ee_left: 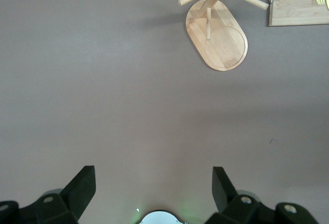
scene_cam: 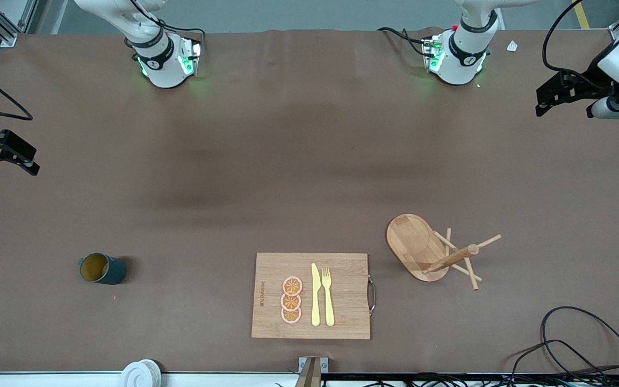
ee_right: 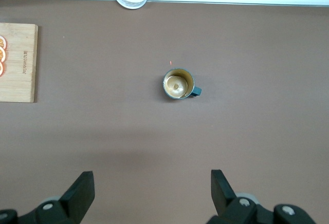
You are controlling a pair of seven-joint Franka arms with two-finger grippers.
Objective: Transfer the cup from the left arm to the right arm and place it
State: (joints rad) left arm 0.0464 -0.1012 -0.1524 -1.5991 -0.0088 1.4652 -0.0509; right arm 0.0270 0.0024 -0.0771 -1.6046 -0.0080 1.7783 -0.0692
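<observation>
The cup (scene_cam: 102, 269), dark teal-green with a mustard-yellow inside and a small side handle, stands upright on the brown table toward the right arm's end, near the front camera. It also shows in the right wrist view (ee_right: 179, 84). My right gripper (scene_cam: 7, 170) is open and empty, high over the table's edge at the right arm's end, well apart from the cup; its fingers (ee_right: 82, 188) frame bare table. My left gripper (scene_cam: 551, 99) is open and empty, high over the left arm's end; its fingers (ee_left: 85, 183) frame bare table.
A wooden cutting board (scene_cam: 342, 293) with orange slices (scene_cam: 292, 300), a yellow knife and a yellow fork (scene_cam: 328, 295) lies near the front edge. A wooden mug tree (scene_cam: 438, 252) stands beside it toward the left arm's end. A white roll (scene_cam: 140, 373) sits at the front edge. Cables (scene_cam: 573, 344) lie at the front corner.
</observation>
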